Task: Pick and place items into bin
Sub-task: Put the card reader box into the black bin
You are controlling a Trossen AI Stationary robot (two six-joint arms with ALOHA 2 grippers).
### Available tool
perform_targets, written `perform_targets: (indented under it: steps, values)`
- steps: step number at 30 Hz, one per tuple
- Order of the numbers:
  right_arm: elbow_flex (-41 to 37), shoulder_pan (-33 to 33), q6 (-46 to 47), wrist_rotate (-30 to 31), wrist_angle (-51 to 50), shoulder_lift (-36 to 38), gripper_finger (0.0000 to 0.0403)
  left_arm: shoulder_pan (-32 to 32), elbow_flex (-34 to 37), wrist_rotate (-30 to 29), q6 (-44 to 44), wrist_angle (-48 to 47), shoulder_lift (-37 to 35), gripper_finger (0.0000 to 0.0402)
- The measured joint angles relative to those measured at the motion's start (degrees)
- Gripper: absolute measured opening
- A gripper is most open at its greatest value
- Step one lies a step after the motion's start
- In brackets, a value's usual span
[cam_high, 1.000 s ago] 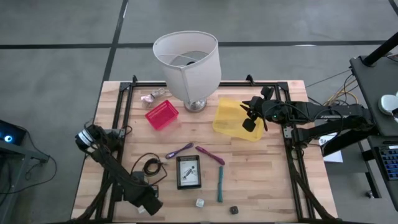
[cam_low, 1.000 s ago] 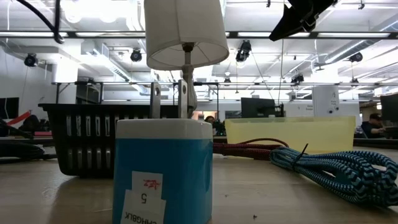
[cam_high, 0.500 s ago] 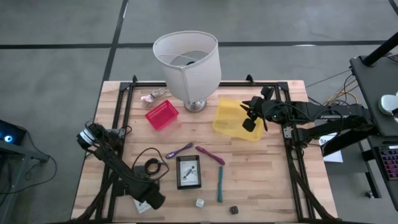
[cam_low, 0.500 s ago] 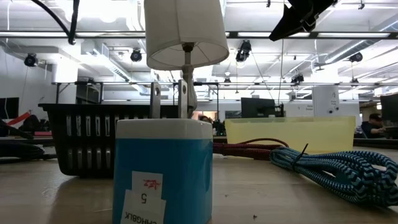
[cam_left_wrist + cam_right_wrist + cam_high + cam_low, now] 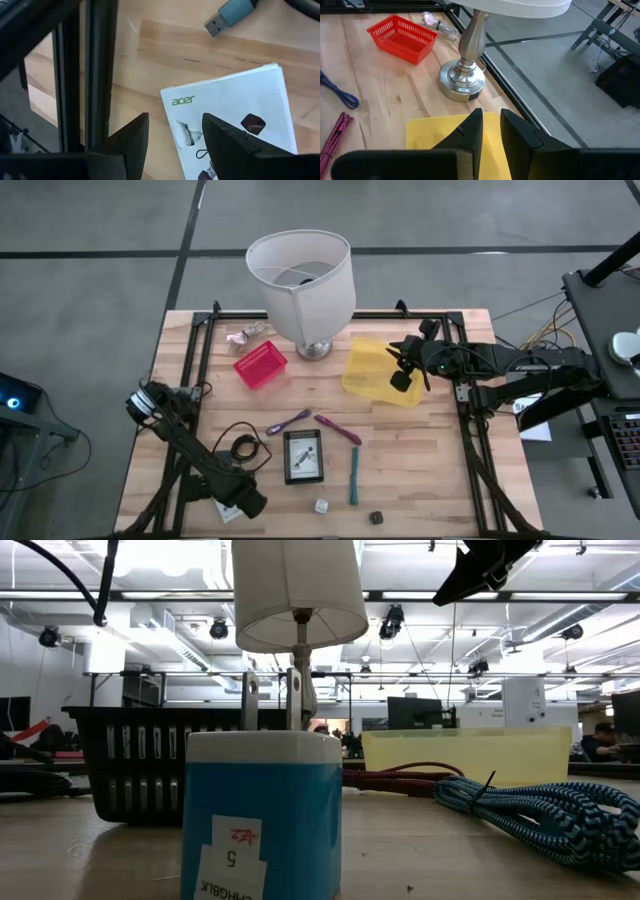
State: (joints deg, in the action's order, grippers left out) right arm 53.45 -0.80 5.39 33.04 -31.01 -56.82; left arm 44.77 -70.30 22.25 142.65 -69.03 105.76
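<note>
Table: pale wood planks with a black frame along both sides.
Near edge: left gripper low over the front left corner, fingers parted with nothing between them, a white printed card just ahead of them beside a USB plug.
Front items: tiny white cube and dark cube near the edge; teal stick just behind them; boxed card to its left; black coiled cable further left.
Middle: two purple strips, one bluish, one pinker, lying apart.
Right: right gripper above the yellow bin, fingers nearly together, empty.
Far: red basket, lamp on a metal base, crumpled wrapper.
Room: grey floor with dark lines; in the low view, an open hall with ceiling lights and monitors.
</note>
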Motion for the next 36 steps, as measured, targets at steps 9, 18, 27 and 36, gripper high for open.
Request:
perform_targets:
  steps: [9,18,27,36]
  values:
    - [0.0,0.0,-0.02,0.0,-0.02,-0.02,0.0057,0.46,-0.12,1.42,0.01,-0.18,0.39,0.0169]
    - [0.0,0.0,0.18,0.0,-0.02,-0.02,0.0057,2.57,-1.26,1.88,0.89,3.62,0.34,0.0169]
    - [0.0,0.0,-0.04,0.0,-0.03,-0.02,0.0057,2.8,0.65,2.96,0.98,4.75,0.3,0.0169]
    - [0.0,0.0,-0.04,0.0,-0.04,-0.02,0.0057,3.19,4.02,3.48,1.0,11.23,0.04,0.0169]
